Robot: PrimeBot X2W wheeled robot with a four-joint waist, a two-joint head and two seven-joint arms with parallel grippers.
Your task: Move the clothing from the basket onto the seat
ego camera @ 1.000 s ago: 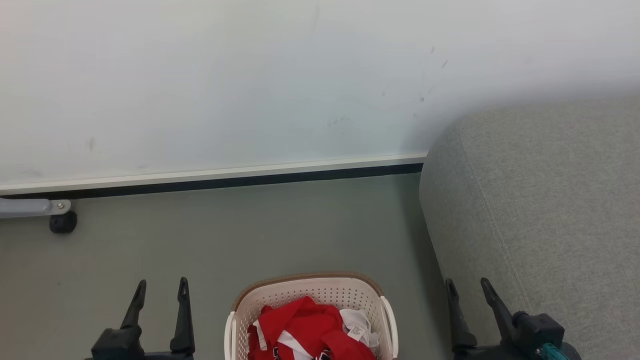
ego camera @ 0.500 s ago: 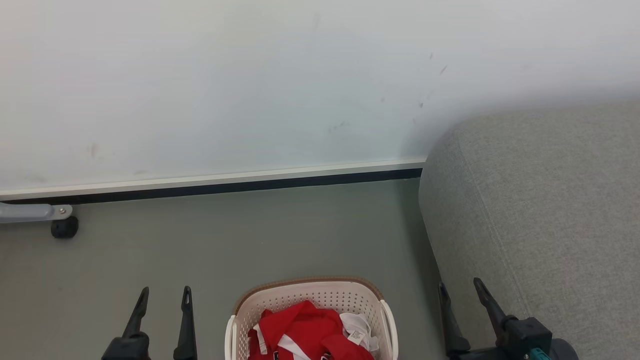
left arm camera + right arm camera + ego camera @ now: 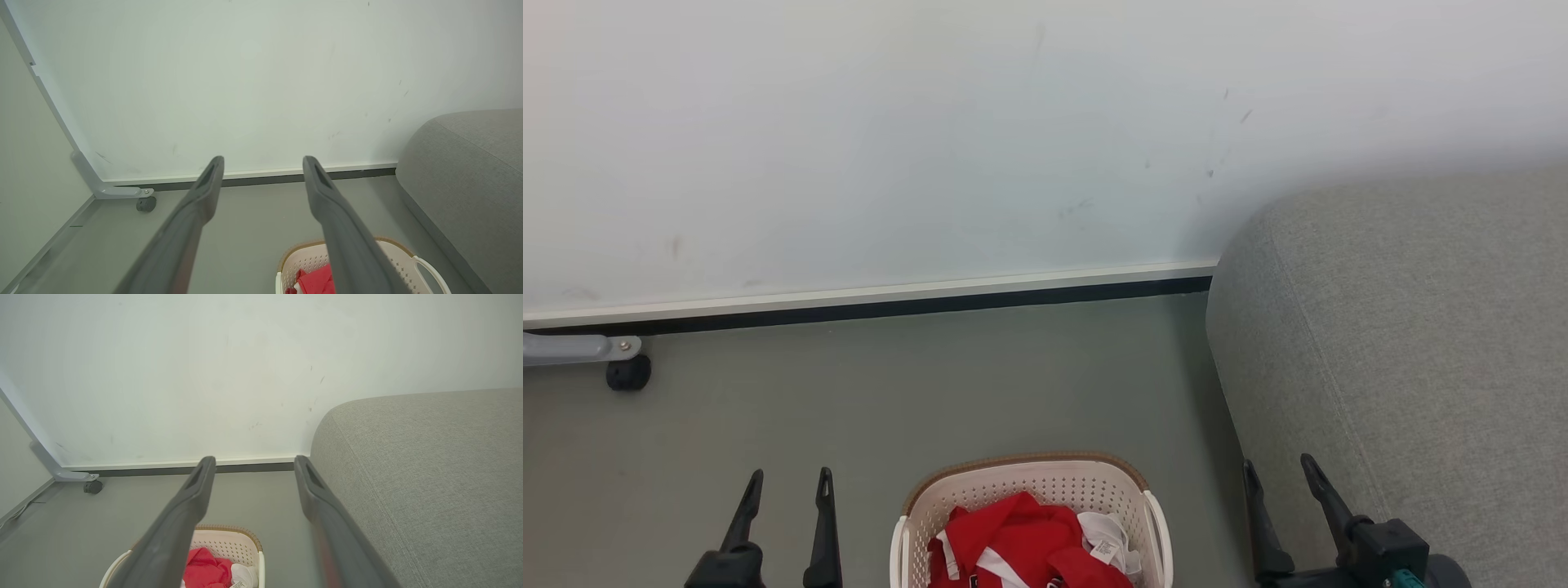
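Your basket (image 3: 1013, 486) holds clothing (image 3: 1013, 531), seat (image 3: 1405, 343) just right of it, caster (image 3: 627, 372) well left, left end effector (image 3: 791, 474) and right end effector (image 3: 1277, 463) flank it, both spread.

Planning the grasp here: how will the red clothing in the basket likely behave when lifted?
Probably floppy: the red clothing lies crumpled in folds in the basket, so it should drape from a pinch. Likely light, being thin fabric. Its red and white pieces overlap, so lifting one may drag another along.
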